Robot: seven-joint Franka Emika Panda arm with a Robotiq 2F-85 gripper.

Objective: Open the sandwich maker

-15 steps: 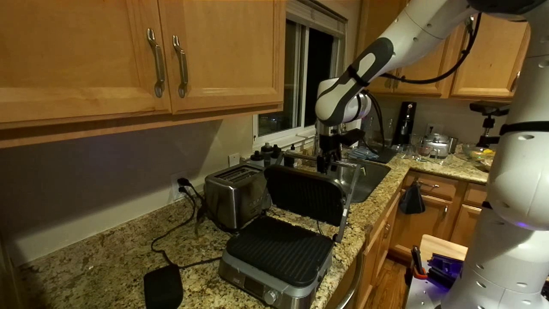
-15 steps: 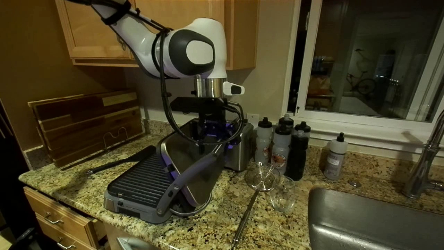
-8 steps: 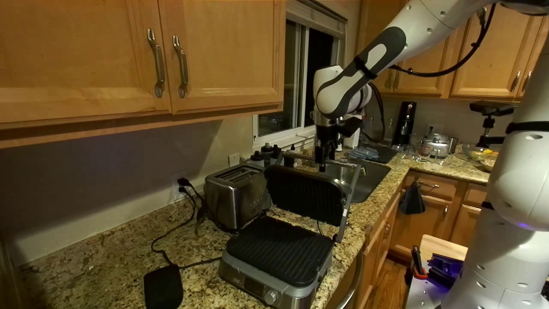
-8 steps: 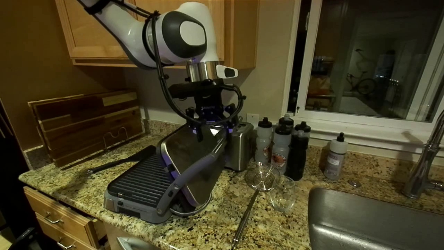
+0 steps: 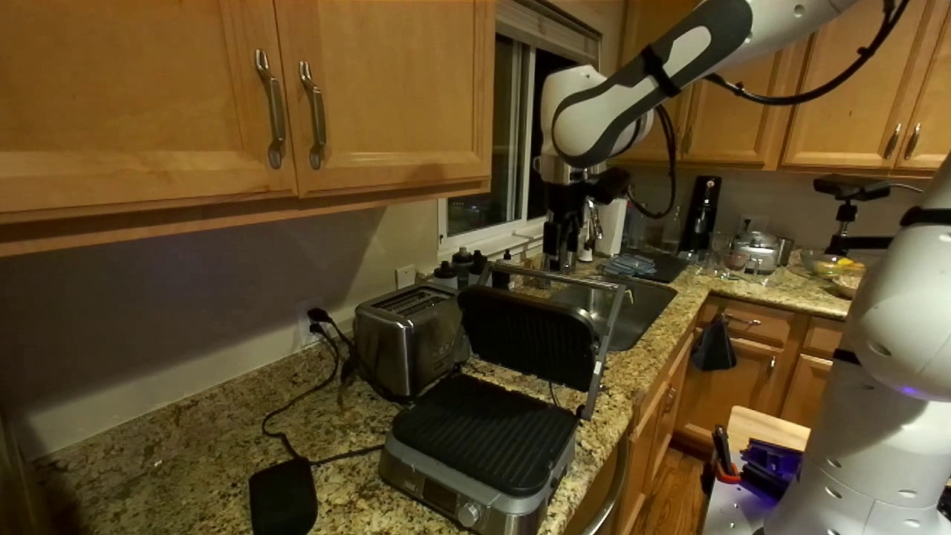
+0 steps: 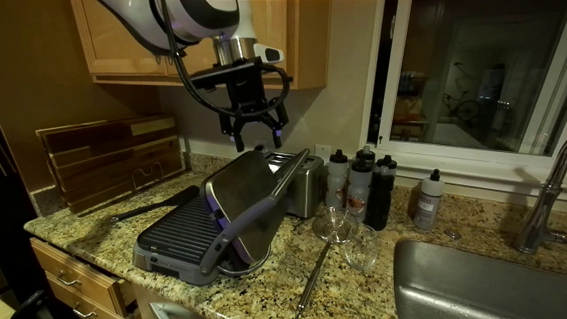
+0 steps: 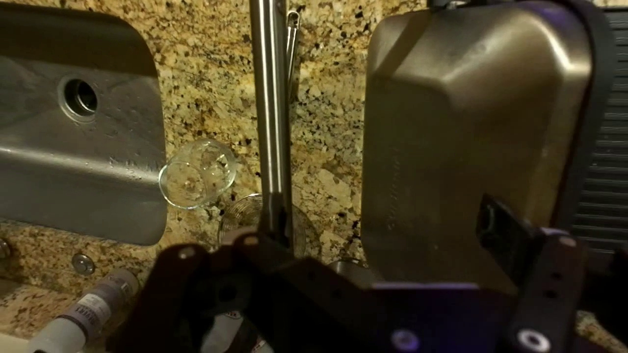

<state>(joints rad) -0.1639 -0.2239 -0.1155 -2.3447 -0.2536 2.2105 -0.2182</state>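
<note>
The sandwich maker (image 5: 487, 431) stands on the counter with its lid raised and tilted back, and its dark ribbed plates show. It is also in an exterior view (image 6: 248, 208), and its steel lid top fills the right of the wrist view (image 7: 456, 147). Its bar handle (image 5: 539, 277) is at the top of the lid arms; it also shows in the wrist view (image 7: 274, 98). My gripper (image 6: 258, 142) is open and empty, above the raised lid and apart from it. In the wrist view, the gripper's fingers (image 7: 385, 220) are spread wide; the left fingertip is hard to make out.
A silver toaster (image 6: 308, 186) stands beside the raised lid. Several bottles (image 6: 356, 190), a strainer (image 6: 334, 226) and a glass (image 6: 361, 248) stand between it and the sink (image 6: 478, 266). Wooden boards (image 6: 110, 155) lean at the back. Upper cabinets (image 5: 386, 96) overhang the counter.
My gripper has risen from around the lid's upper edge and handle to above them, with its fingers spread. The sandwich maker's lid has stayed in its raised position.
</note>
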